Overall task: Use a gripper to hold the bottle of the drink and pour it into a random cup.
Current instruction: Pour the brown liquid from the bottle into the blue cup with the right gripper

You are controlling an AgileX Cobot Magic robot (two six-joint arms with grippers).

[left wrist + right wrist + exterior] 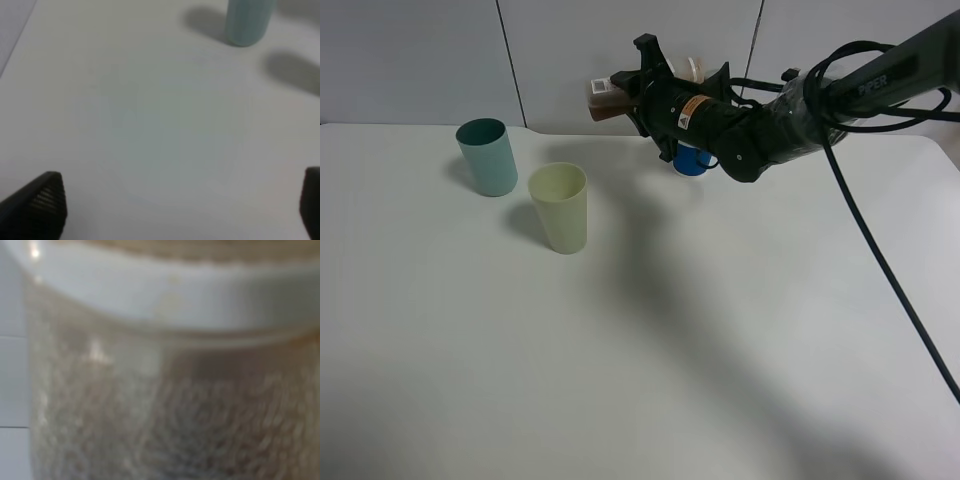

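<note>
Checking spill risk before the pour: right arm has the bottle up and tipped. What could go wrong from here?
1. The bottle lies almost on its side in the right gripper with no cup clearly under it; drink may hit the table.
2. The blue cup sits half-hidden under that arm; a swing could knock it.
3. Right wrist view shows only blurred bottle, so no aiming help.

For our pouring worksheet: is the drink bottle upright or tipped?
Tipped: the bottle lies roughly sideways in the right gripper, off the table.

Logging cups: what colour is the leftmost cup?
The cup is teal; exterior high shows it best.
</note>
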